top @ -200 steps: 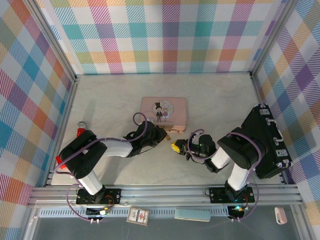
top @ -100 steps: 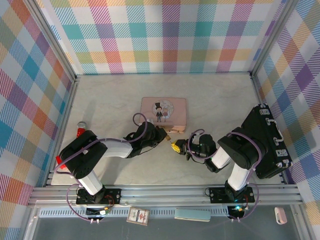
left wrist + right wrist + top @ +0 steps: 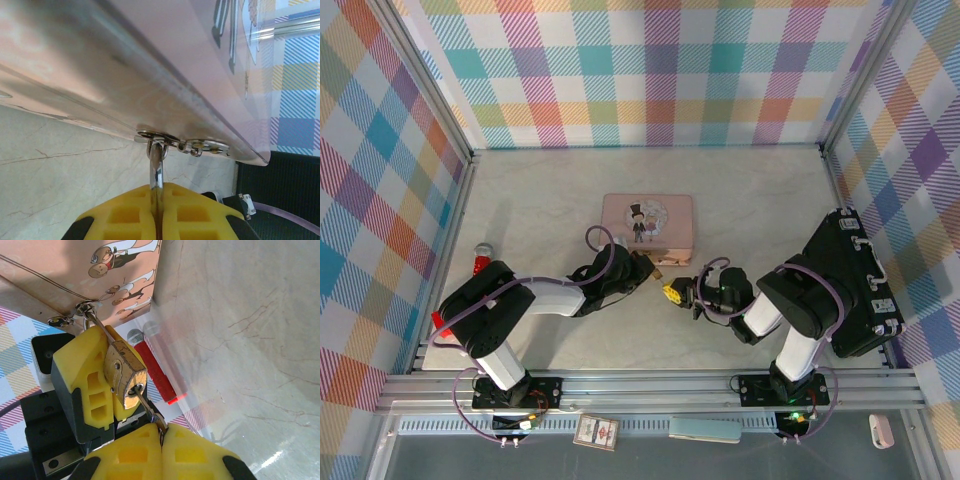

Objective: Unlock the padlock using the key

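The left claw (image 3: 156, 199) is squeezed tight on the padlock (image 3: 124, 374), which hangs from the front of the pink tin (image 3: 647, 222), and the right claw (image 3: 162, 439) is squeezed tight on the key (image 3: 148, 410) stuck in its bottom.

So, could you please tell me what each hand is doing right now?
Left hand: closed, holding the padlock.
Right hand: closed on the key.
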Controlling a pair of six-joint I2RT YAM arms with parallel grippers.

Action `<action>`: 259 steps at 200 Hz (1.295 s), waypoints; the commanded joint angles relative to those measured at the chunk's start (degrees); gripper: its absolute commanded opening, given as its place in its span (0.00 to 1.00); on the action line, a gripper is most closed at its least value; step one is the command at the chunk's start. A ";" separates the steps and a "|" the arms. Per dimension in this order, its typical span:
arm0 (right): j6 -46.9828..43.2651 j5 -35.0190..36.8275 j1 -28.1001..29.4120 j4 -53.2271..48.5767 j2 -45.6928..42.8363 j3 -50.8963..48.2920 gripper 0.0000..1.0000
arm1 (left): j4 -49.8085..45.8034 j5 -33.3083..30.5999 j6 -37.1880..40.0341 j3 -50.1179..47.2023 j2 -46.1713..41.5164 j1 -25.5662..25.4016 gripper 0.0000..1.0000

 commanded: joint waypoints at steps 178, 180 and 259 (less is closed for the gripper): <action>0.02 0.79 -2.87 3.09 -2.51 4.75 0.00 | 8.88 6.84 -0.09 0.29 -1.18 -4.93 0.00; -0.03 0.78 -2.87 2.92 -2.62 4.74 0.00 | 8.89 6.87 -0.09 0.29 -1.11 -4.91 0.00; -1.57 0.74 -2.78 0.12 -4.71 4.38 0.00 | 8.73 6.56 0.01 0.29 -1.31 -4.88 0.00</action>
